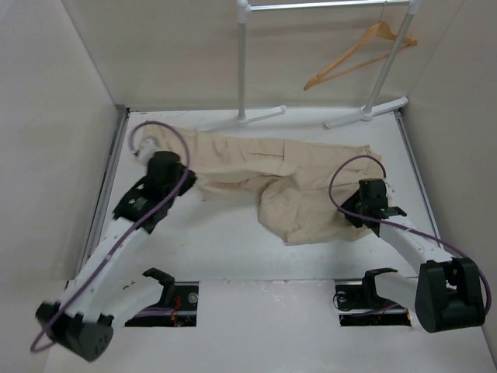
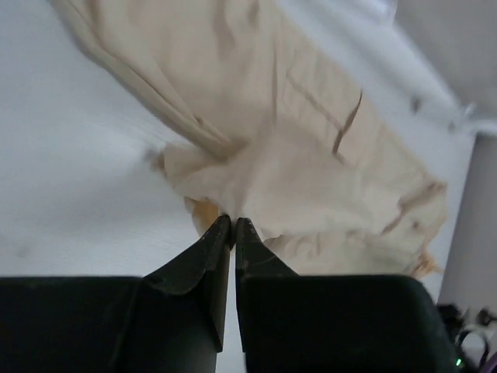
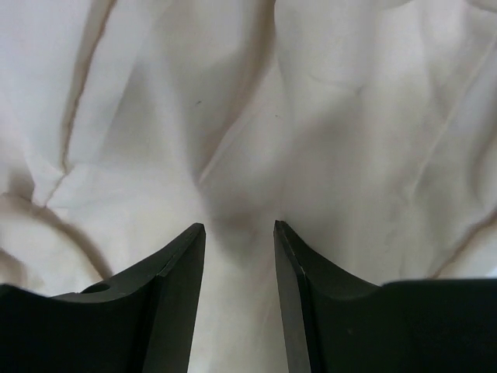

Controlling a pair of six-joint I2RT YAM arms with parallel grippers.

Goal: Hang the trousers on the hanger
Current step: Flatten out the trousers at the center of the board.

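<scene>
Seen from above, a white table (image 1: 233,249) has a pair of wrinkled beige trousers (image 1: 287,175) lying flat across its far half. They run from the far left corner toward the right side, and one part is folded back toward the near edge in the middle. The hanger (image 1: 342,57), pale wood with a thin hook, hangs from a white clothes rack (image 1: 243,70) at the far right, above the cloth and well apart from it. The left gripper (image 2: 234,227) is at the left end of the trousers, its jaws pressed together on a small pucker of fabric at the very tips. The right gripper (image 3: 239,233) hovers close over the right part of the trousers, jaws spread, with cloth below the gap and nothing caught between them. The left pinch looks shallow, so the fabric may slip free once a lift puts the garment's weight on it. If the right jaws close on a single loose layer, the trousers would likely hang lopsided and bunch up. The long soft legs could trail and catch on the rack's feet on the way to the far right. The hanger hangs freely, so a nudge from cloth or arm could set it swinging or knock it off the rail
</scene>
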